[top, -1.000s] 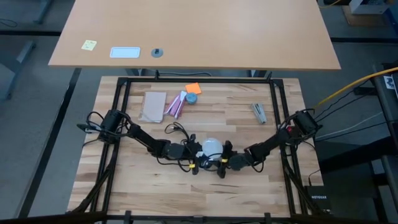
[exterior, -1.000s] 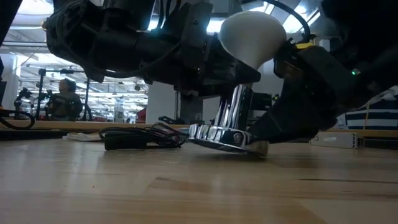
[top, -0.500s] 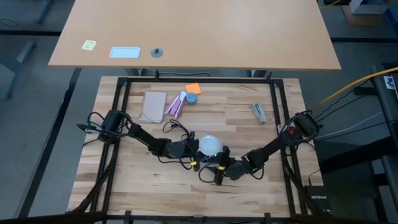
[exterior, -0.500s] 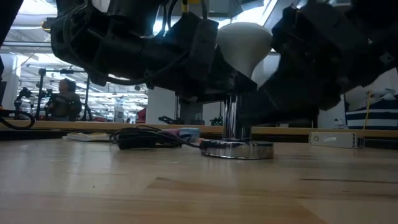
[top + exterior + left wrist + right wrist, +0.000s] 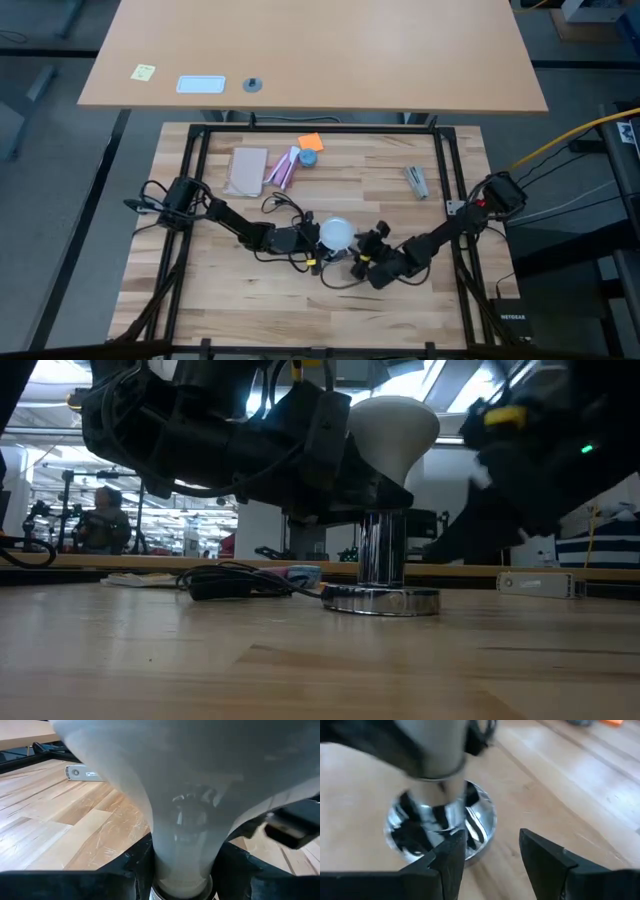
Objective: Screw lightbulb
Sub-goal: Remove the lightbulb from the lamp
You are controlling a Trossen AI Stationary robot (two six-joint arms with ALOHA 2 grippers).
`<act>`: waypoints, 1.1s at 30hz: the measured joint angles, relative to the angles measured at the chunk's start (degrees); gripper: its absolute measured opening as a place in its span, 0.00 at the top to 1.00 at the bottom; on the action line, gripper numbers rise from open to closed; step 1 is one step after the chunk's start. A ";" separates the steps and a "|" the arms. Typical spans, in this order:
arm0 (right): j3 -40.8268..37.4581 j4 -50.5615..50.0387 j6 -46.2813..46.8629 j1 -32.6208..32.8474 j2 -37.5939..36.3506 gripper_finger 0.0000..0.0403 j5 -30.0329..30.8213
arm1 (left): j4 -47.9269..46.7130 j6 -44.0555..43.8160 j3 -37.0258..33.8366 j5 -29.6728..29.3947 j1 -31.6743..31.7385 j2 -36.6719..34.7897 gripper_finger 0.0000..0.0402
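Wooden table (image 5: 200, 280), left jaws gripping lightbulb (image 5: 392, 428) neck, right jaws parted, empty

Even overhead light on the desk (image 5: 230, 270) in high view, soft shadows only. Low view is backlit: bright room lamps behind, arms near-black silhouettes, glare on the lightbulb (image 5: 393, 428), right hand (image 5: 520, 450) motion-blurred. Left wrist view: bulb too close, out of focus. Right wrist view: chrome socket (image 5: 440, 820) smeared w/ blur, mirror-like reflections.

A tan pad (image 5: 246, 171), pink packet (image 5: 281, 169), orange note (image 5: 311, 142) and grey clip (image 5: 416, 181) lie on the table (image 5: 220, 290).
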 joint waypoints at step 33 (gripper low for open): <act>-0.07 7.83 2.96 1.36 3.98 0.53 -7.84 | -0.07 0.15 0.00 -1.23 -0.37 -0.04 0.62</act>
